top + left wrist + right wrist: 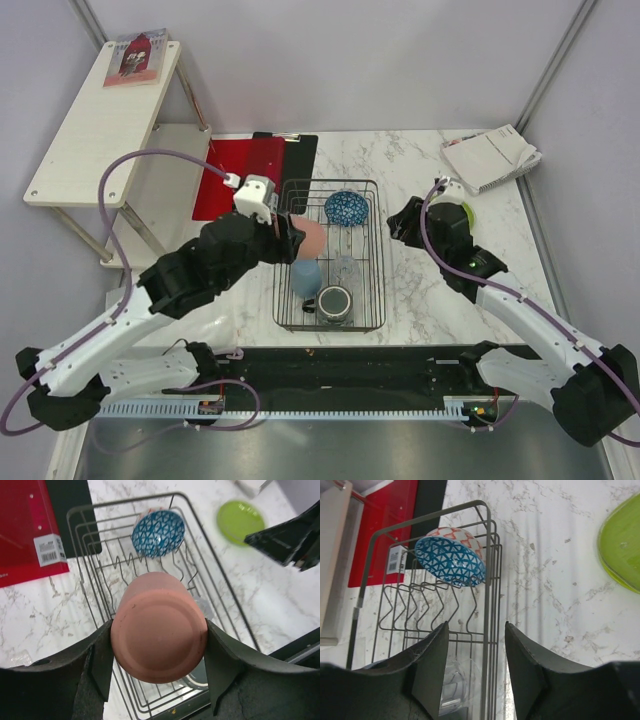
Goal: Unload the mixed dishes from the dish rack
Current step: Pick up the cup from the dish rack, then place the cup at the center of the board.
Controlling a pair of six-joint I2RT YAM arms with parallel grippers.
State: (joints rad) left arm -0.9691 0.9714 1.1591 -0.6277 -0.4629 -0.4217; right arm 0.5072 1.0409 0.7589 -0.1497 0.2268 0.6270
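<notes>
The dish rack (372,255) stands mid-table. My left gripper (288,240) is shut on the salmon-pink cup (311,236), lifted over the rack's left half. In the left wrist view the cup's base (158,630) faces me, clamped between both fingers. Just near of the cup a blue rounded shape (306,277) shows; it is a separate cup in the rack. The blue patterned bowl (346,208) leans at the rack's far end, with the clear glass (345,268) and dark grey mug (335,300) nearer. My right gripper (476,626) hangs open over the rack's right rim (487,580). The lime-green plate (622,550) lies on the table to its right.
A red clipboard (240,175) and a black board (295,150) lie at the rack's far left. A white shelf (100,120) with a book (137,55) stands at the far left corner. White booklets (490,158) sit at the far right.
</notes>
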